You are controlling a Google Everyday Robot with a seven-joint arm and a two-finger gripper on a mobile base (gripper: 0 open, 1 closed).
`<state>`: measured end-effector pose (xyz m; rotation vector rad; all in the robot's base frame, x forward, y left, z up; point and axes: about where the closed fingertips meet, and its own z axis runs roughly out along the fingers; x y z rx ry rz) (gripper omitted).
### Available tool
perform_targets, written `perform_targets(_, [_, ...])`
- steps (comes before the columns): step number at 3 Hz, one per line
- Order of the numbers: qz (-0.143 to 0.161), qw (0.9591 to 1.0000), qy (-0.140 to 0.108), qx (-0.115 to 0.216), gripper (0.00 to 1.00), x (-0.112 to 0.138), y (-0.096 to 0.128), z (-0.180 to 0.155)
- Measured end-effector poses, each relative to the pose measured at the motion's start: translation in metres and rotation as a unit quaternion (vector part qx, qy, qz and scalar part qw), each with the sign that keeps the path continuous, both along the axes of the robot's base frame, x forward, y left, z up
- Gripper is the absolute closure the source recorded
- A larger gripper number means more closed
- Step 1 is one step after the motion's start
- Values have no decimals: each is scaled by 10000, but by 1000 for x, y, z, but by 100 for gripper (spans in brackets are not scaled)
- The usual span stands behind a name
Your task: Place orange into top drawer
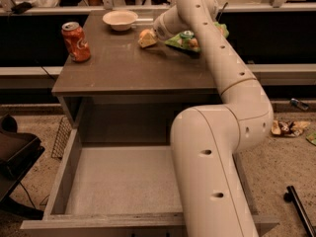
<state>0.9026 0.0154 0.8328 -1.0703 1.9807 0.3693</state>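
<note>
The orange (143, 33) shows as a small orange patch at the back of the cabinet top (123, 68), between the white bowl and the green bag. My gripper (146, 38) is low on the cabinet top right at the orange and covers most of it. The top drawer (118, 179) is pulled wide open below the cabinet top, with its pale grey floor bare. My arm's thick white link (212, 172) hangs over the drawer's right side and hides that part.
An orange-red soda can (76, 41) stands at the cabinet top's left edge. A white bowl (120, 19) sits at the back. A green snack bag (190, 39) lies right of the gripper. A dark chair (15, 157) stands left of the drawer; litter (289, 128) lies on the floor at the right.
</note>
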Motion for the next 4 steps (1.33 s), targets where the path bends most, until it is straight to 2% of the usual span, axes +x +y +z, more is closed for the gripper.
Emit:
perform_targets(1, [18, 10000, 24, -3, 94, 0, 3, -4])
perform_targets(2, [30, 10000, 40, -6, 100, 0, 5, -6])
perform_targets(3, [30, 10000, 41, -6, 100, 0, 5, -6])
perform_targets(4, [36, 9999, -106, -43, 100, -6, 2, 23])
